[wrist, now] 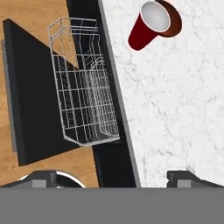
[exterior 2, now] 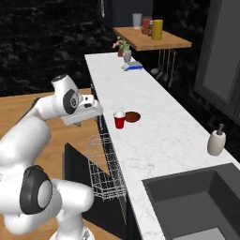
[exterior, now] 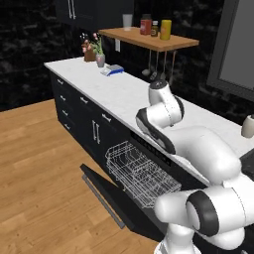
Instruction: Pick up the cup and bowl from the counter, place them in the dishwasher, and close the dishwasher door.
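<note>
- The gripper point(wrist: 111, 177) stood with its fingers wide apart, holding and touching nothing.
- The cup point(wrist: 148, 25) stood upright ahead of it, mouth up, beside the bowl point(wrist: 174, 21).

base cams flank arm, share counter point(exterior 2: 154, 122), hand cam looks down

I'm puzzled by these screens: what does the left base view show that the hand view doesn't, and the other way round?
The left base view alone has the wooden wall shelf with jars. The hand view alone has the small red party cup beside the brown bowl. Both share the white marble counter, the white wire rack and the open black dishwasher door.
</note>
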You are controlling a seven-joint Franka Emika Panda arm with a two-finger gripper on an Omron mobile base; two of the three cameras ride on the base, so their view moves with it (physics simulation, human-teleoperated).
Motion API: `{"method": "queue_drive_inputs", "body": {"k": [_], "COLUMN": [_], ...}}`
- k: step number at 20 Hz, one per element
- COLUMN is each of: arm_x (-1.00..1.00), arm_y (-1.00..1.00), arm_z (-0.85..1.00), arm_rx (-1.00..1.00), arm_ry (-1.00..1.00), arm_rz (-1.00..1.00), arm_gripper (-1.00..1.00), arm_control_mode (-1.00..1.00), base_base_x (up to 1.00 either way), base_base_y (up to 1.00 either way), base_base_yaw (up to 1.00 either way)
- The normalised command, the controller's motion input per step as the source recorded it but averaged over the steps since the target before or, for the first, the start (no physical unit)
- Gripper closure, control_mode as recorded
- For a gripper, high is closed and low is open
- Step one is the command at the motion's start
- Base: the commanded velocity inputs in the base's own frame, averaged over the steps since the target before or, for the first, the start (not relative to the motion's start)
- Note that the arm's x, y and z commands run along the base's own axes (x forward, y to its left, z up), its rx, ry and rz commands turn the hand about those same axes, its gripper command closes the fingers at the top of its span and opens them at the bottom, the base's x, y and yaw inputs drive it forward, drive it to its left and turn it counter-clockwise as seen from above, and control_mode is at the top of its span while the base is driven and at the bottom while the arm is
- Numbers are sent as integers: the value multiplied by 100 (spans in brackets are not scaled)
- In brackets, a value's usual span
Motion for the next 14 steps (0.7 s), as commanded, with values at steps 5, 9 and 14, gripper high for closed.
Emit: {"method": "queue_drive_inputs", "body": {"k": [5, 9, 14], "arm_x": [69, 66, 34], "arm_y": [-54, -11, 0], "arm_z": [-7, -22, -19], "arm_rx": [-12, -10, -5], "arm_ry": [15, 15, 5], "arm_rz": [14, 6, 1], "arm_gripper": [-100, -100, -100], "arm_control_mode": [-100, -100, -100], "base_base_x": [0, 0, 0], "base_base_y": [0, 0, 0], "base_base_yaw": [0, 0, 0]}}
